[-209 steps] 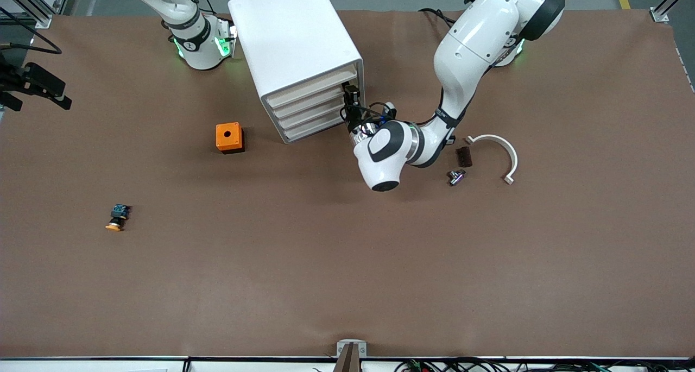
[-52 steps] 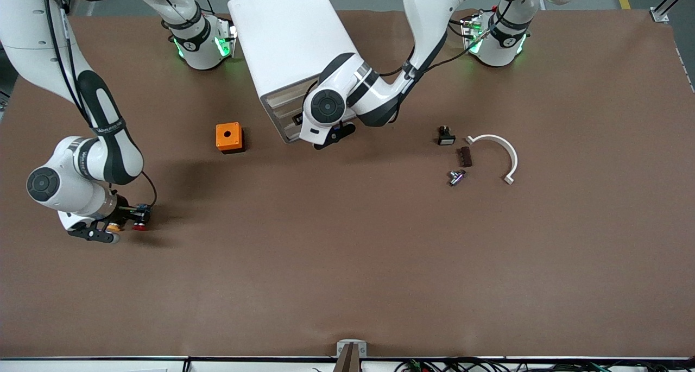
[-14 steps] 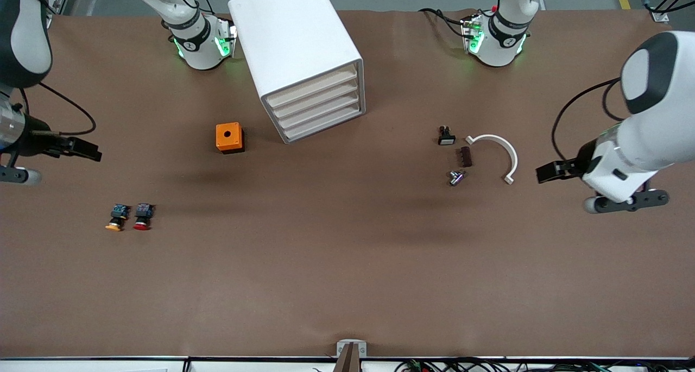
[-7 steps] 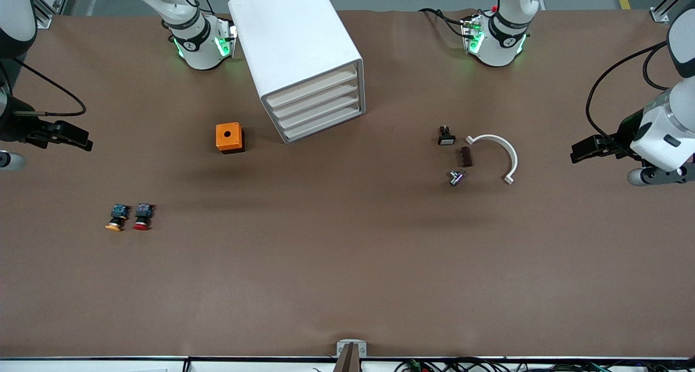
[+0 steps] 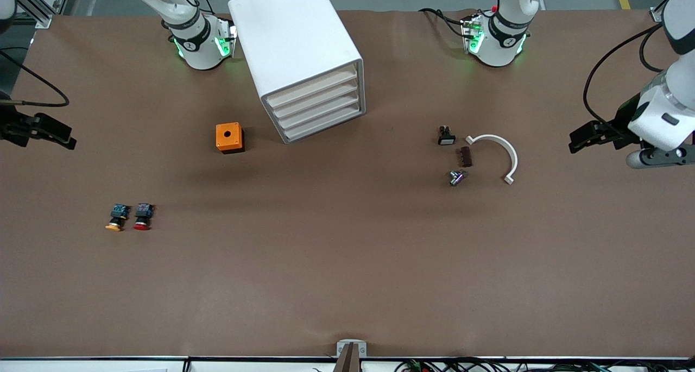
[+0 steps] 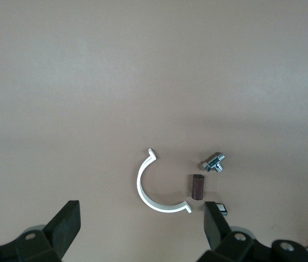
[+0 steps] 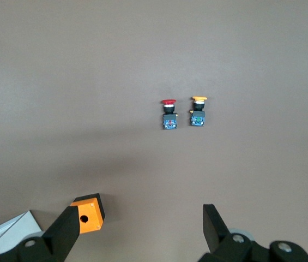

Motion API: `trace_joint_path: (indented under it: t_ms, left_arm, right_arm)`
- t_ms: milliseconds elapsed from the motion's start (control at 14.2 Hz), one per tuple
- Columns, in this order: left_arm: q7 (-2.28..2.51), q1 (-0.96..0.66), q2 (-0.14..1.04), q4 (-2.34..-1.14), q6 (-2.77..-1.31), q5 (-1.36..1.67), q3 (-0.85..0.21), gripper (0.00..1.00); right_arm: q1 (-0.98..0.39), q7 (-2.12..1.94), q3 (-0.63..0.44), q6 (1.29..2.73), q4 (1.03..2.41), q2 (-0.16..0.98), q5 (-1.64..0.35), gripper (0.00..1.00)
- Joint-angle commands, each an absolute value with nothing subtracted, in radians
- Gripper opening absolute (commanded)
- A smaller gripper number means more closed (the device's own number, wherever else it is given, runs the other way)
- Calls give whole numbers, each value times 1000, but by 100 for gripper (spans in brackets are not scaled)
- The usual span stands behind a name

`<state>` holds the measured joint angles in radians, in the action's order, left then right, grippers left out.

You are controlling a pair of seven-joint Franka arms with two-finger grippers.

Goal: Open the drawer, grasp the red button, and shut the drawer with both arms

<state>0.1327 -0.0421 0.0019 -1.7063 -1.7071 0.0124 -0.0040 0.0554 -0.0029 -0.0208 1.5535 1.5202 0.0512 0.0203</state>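
On the counter (image 5: 347,263) in the front view, the button (image 5: 143,216) is lying on its side just beside the yellow-capped button (image 5: 115,218), toward the right arm's end and nearer the camera than the orange box (image 5: 229,137). All four fronts of the cabinet (image 5: 296,51) are sitting flush, the drawer (image 5: 320,123) among them. The right gripper (image 5: 51,133) and left gripper (image 5: 589,138) are hanging over opposite ends of the counter, both still drawing back.

From the left wrist, the jaws are standing spread and empty above the white clip (image 6: 156,188).

From the right wrist, the jaws are likewise gaping with nothing between them; the button (image 7: 168,113) is showing its red cap and squarish body. It is probably light, rigid and apt to roll, so pinching the flat-sided black body looks safer than the rounded cap.
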Motion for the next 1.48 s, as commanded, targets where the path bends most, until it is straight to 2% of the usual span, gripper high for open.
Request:
trace_joint_path:
  t_ms: [0, 422, 703, 1125, 1406]
  left_arm:
    - [121, -48, -52, -1750, -1732, 3, 5, 100]
    - [117, -48, -52, -1715, -1689, 2, 3, 100]
    - [38, -12, -51, -1646, -1640, 6, 5, 100]
    - [51, -15, -46, -1643, -1631, 3, 0, 100]
    - [52, -17, -46, -1637, -1606, 3, -3, 100]
  right_arm:
    - [66, 3, -25, 1474, 1482, 63, 18, 100]
    - [71, -12, -21, 1460, 1485, 9, 15, 100]
    - [74, -49, -25, 1482, 1607, -83, 14, 100]
    - [74, -49, -25, 1577, 1807, -231, -3, 100]
    - [71, -49, -23, 1588, 1836, -258, -3, 100]
